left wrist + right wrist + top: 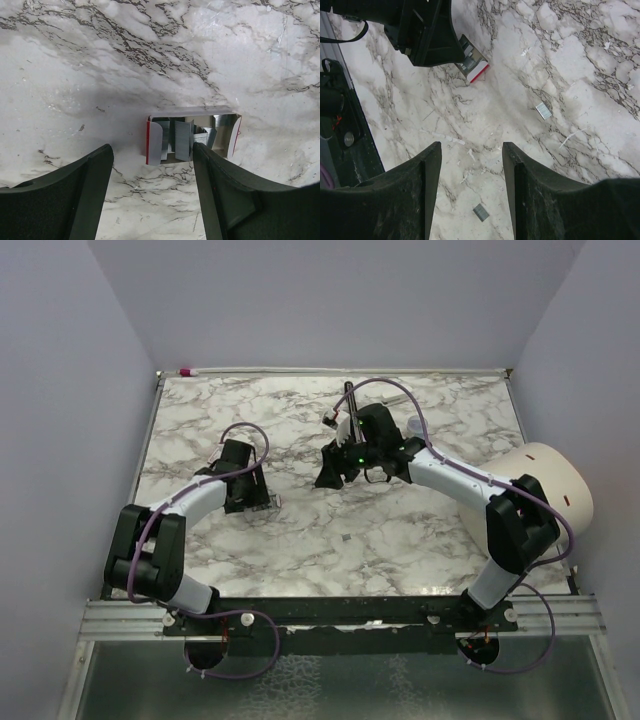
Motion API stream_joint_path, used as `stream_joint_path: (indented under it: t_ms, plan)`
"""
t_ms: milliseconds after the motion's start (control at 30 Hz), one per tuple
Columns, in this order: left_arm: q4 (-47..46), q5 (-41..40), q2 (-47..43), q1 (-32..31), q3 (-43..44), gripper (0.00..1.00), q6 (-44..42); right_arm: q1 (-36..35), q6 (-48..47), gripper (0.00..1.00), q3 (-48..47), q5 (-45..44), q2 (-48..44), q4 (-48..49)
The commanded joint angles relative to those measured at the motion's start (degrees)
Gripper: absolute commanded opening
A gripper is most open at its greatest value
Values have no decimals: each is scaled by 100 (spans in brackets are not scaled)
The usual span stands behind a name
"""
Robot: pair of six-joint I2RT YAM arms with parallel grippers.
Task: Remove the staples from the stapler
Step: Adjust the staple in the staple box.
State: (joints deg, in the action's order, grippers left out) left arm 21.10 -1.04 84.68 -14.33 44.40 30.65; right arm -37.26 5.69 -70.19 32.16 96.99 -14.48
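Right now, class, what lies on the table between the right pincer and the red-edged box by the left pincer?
Between right pincer and red-edged box: a loose staple strip on flecked marble, in the right wrist view. Another staple strip lies aside.

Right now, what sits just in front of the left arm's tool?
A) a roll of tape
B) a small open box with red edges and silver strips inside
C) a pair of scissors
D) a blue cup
B: the left wrist view shows a small open box with red edges, silver strips packed inside it, lying just beyond the tips of the open left tool.
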Motion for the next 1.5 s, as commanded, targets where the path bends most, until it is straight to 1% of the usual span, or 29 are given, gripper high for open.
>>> stream_joint_path:
  t_ms: [0,100,200,600,733,833,933,1167,1267,1367,1467]
  plan:
    - [106,-257,190,-53,73,68,-42,25,-95,52,65,-66,-177,209]
    - [168,-327,268,-102,91,65,-40,25,-95,52,54,-50,-174,209]
    - [188,-361,311,-117,84,65,-22,25,-103,52,52,-45,-161,220]
    - [191,-448,177,-133,72,61,19,25,-104,53,76,-13,-63,226]
    - [196,-368,108,-133,100,65,29,25,-95,53,89,7,-34,218]
    - [227,-370,72,-140,130,70,45,25,-103,53,95,41,-14,210]
    - [198,-365,57,-132,136,69,54,30,-112,53,94,70,-14,209]
    - [197,-433,142,-134,74,63,55,25,-112,53,102,72,-28,190]
    - [218,-480,159,-132,56,54,30,25,-112,53,111,71,-49,191]
    - [215,-476,179,-135,71,51,25,25,-112,53,105,63,-64,192]
    - [205,-444,165,-132,76,51,44,25,-112,53,102,56,-68,191]
